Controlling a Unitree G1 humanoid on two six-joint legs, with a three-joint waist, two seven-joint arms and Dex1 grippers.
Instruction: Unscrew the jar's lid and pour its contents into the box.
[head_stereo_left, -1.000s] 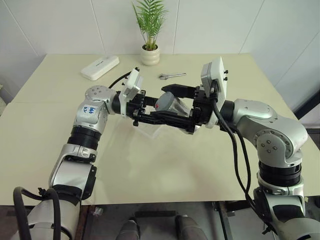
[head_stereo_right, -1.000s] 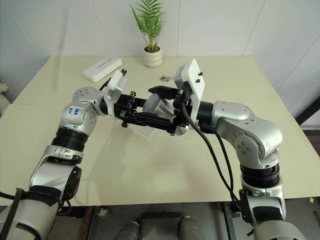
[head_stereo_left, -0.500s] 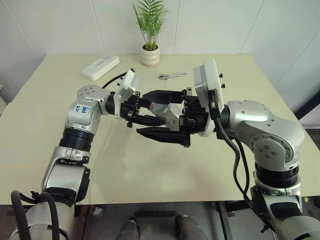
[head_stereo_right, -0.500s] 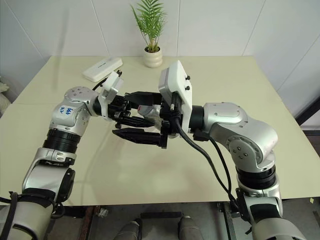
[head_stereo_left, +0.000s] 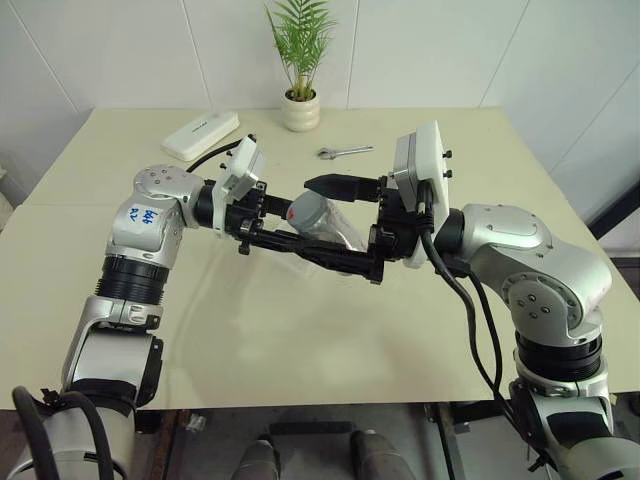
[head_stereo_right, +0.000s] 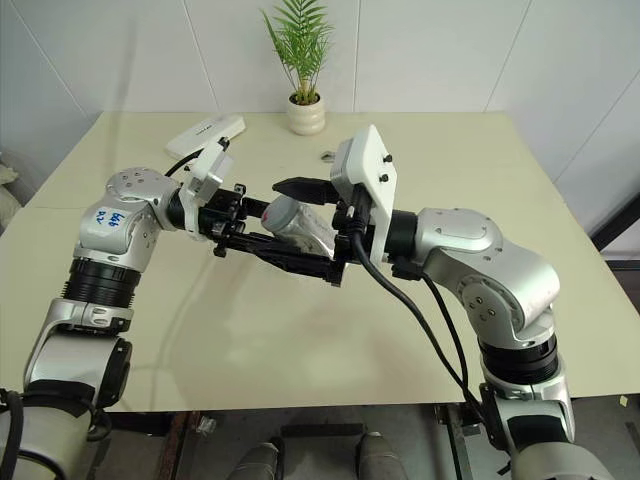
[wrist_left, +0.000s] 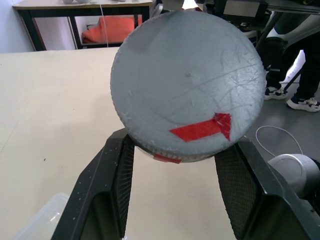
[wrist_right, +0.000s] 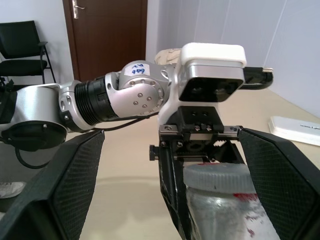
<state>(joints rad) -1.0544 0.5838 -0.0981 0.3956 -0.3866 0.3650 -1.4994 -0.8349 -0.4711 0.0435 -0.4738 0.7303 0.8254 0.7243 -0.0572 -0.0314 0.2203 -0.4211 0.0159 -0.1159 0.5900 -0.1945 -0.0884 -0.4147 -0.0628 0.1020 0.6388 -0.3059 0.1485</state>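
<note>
Left gripper clamped on jar, held sideways above table centre, lid on. Right gripper spread wide around it, not touching. Best to centre on lid, close squarely, then twist.

1. The jar is clear, with a bit of red tape near its lid.
2. Its lid is flat grey, scratched, with a red arrow sticker.
3. The table is pale yellowish cream.
4. The plant pot is white, its fronds green.
5. The case is white.
6. The wrench is silver.
</note>
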